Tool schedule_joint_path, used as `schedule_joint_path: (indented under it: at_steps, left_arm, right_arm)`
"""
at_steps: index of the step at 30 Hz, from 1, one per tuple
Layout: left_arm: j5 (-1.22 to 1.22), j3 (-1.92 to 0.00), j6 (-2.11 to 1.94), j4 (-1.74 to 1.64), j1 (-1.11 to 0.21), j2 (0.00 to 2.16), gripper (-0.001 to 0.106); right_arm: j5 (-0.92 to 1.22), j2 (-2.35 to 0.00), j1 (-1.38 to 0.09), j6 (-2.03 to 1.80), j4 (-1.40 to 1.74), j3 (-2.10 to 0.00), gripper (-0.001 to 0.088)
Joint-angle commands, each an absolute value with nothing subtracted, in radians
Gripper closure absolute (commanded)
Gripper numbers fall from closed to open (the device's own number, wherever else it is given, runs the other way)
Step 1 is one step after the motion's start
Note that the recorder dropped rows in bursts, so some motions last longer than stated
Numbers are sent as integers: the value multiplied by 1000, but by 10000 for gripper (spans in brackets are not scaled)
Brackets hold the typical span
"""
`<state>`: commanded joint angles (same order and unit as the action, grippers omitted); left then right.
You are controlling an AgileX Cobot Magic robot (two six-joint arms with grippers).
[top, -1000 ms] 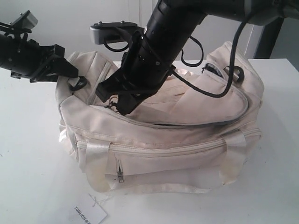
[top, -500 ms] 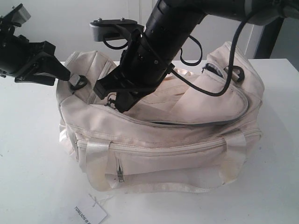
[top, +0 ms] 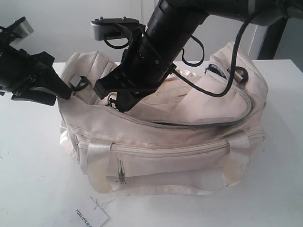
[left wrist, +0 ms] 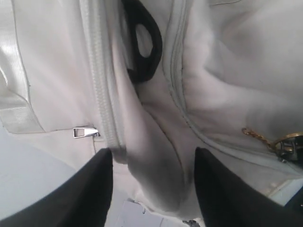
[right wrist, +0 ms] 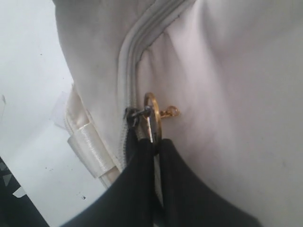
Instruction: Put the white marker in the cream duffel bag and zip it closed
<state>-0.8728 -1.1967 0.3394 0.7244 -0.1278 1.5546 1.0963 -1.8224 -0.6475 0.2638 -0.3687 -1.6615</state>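
White tbl (top: 33, 179), pale wall (top: 57, 28) (bag (top: 165, 142) mid-tbl)

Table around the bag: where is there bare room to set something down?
Bare table lies left of the bag, in front of the left tool, and also right of the bag. The front strip is narrow, with a paper tag at its left end. The bag's top is crowded: the right tool pinches the zipper pull there.
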Motion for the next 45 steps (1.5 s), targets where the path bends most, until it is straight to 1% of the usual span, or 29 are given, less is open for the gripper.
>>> schedule_joint_path:
  at_steps: [3, 5, 7, 10, 11, 12, 20, 32, 45]
  left_arm:
    - [-846, -1197, 339, 720, -170, 1560, 490]
    - [-836, -1197, 339, 716, -175, 1560, 548]
    - [-836, -1197, 339, 714, -175, 1560, 695]
    - [-838, -1197, 350, 684, -175, 1560, 962]
    - [-840, -1197, 360, 677, -175, 1560, 1030]
    - [-843, -1197, 371, 672, -175, 1560, 1051]
    - [-844, -1197, 373, 608, -175, 1560, 1053]
    - [-858, -1197, 371, 486, -175, 1560, 1053]
    - [-866, -1197, 371, 486, -175, 1560, 1053]
  right_arm:
    - [1096, -1822, -647, 264, -369, -1661, 868]
    - [1096, -1822, -647, 264, -369, -1661, 868]
    - [1094, -1822, -647, 264, -369, -1661, 868]
    - [1094, -1822, -647, 264, -369, -1661, 868]
    - [1094, -1822, -647, 264, -369, -1661, 868]
    - [1096, -1822, -647, 264, -369, -1661, 868]
    - [1162, -1822, -647, 264, -365, -1661, 868]
    - [1166, -1801, -647, 264, -285, -1614, 868]
    - [1221, -1708, -647, 257, -175, -1614, 868]
